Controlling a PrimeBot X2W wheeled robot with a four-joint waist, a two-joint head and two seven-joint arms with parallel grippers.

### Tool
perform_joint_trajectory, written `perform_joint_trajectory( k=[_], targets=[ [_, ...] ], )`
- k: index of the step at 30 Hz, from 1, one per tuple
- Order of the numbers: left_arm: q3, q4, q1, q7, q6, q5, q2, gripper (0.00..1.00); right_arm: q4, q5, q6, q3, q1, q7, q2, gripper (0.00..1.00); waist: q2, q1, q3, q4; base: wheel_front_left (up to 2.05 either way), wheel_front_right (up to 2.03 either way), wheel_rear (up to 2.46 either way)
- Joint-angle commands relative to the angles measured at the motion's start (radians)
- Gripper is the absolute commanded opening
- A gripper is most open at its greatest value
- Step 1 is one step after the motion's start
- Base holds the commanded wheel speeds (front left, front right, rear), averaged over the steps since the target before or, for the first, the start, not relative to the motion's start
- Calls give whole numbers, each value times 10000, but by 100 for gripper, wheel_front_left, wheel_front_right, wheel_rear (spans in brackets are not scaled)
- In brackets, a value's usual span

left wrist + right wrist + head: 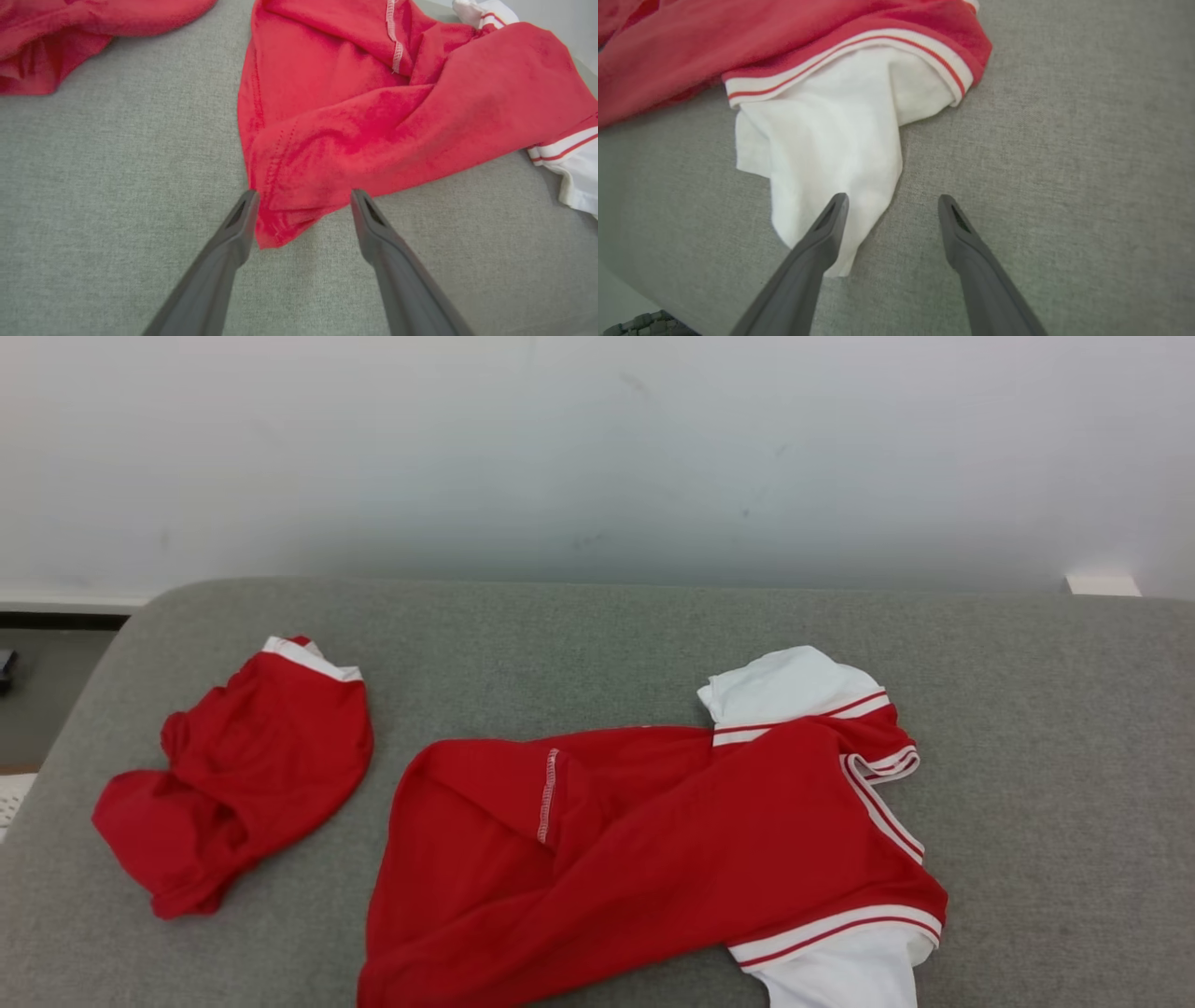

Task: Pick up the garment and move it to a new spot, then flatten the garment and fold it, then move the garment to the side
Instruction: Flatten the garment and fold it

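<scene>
Grey woven surface [1027, 709] meets a scuffed pale wall [560, 448] — red garment [653, 840] rumpled.

- Garment [653, 840]: the head view's bottom edge cuts off its near hem and near white sleeve [840, 971]. You cannot see its folded-under layers.
- Red bundle [233, 775], left of the garment: too bunched for you to tell its kind.
- Dark object [5, 670], far left of the garment: cut off, unidentifiable.
- Woven grey item [640, 324], nearer than the garment's sleeve: you get one cut-off corner.
</scene>
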Motion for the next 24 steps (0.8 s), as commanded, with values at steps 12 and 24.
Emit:
perform_joint_trajectory(
  k=[12, 24],
  targets=[
    [-325, 118, -344, 385, -107, -352, 400, 100, 1233, -151, -25, 828, -1010, -374, 550, 100, 0, 0, 594, 339, 0, 0, 0],
    [-425, 918, -629, 121, 90, -518, 409, 100, 1686, 7, -28, 1111, -1243, -675, 342, 100, 0, 0, 743, 92, 0, 0, 0]
  ],
)
